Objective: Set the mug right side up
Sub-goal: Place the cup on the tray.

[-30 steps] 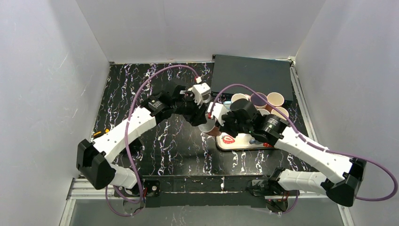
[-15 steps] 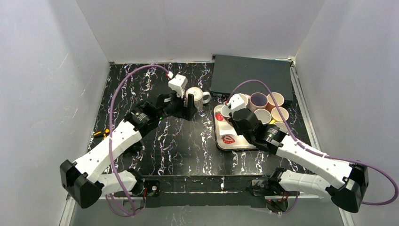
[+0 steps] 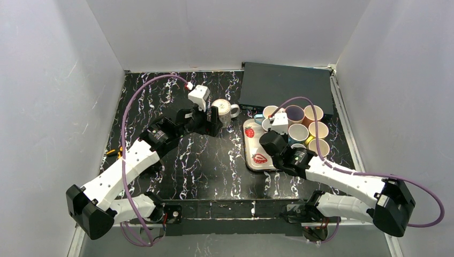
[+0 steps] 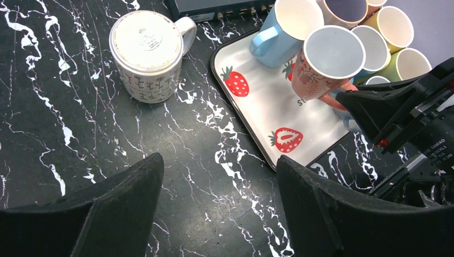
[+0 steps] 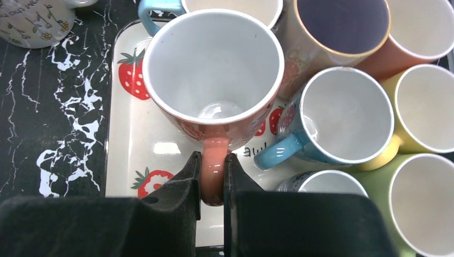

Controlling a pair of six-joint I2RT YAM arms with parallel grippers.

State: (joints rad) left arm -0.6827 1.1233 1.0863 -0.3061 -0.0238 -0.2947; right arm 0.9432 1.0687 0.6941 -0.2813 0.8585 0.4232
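A white floral mug (image 3: 222,109) stands upside down on the black marble table, base up, also in the left wrist view (image 4: 145,56). My left gripper (image 3: 214,122) is open and empty just in front of it, with bare table between its fingers (image 4: 217,176). My right gripper (image 5: 213,166) is shut on the pink handle of a pink strawberry mug (image 5: 214,69). It holds the mug mouth up over the left part of the strawberry tray (image 5: 123,150). This mug shows in the left wrist view (image 4: 332,59), and my right gripper (image 3: 270,131) shows in the top view.
Several upright mugs (image 3: 297,131) crowd the right and far part of the tray (image 3: 256,160). A black box (image 3: 286,85) lies behind the tray. A small yellow item (image 3: 120,150) lies at the table's left edge.
A second ago both grippers met at a mug mid-table. The left gripper swung back to beside the floral mug. The right gripper carried the pink mug right, over the tray.
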